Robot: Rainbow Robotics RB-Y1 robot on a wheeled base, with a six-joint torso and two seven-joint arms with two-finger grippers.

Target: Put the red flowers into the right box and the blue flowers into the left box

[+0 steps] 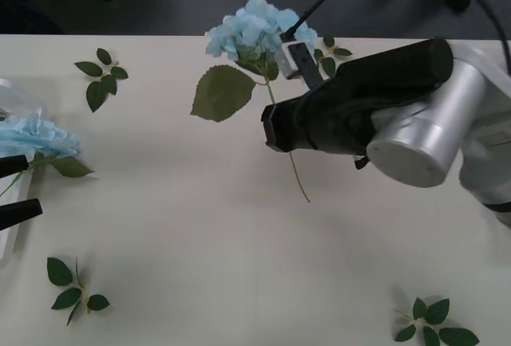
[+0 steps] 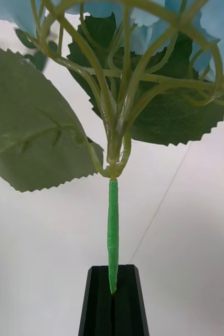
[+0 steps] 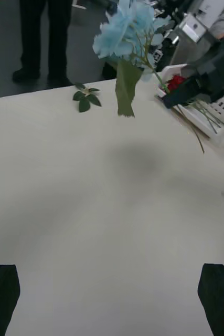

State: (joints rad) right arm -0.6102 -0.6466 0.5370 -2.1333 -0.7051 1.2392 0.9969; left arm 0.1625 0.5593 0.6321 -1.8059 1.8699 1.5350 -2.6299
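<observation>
My right gripper (image 1: 273,129) is shut on the thin stem of a blue flower (image 1: 255,30) and holds it upright above the middle of the table; up close the black fingers (image 2: 112,299) clamp the green stem (image 2: 113,226). A second blue flower (image 1: 36,138) lies in the left box (image 1: 9,94) at the table's left edge. My left gripper (image 1: 17,188) hovers open beside that box with nothing between its fingers (image 3: 219,296). In the left wrist view the held blue flower (image 3: 125,29) hangs in the air, and red flowers (image 3: 176,82) lie in the right box (image 3: 211,123).
Loose leaf sprigs lie on the pale table at the back left (image 1: 102,78), front left (image 1: 73,286), front right (image 1: 435,326) and behind the held flower (image 1: 331,52). The table's far edge borders dark floor.
</observation>
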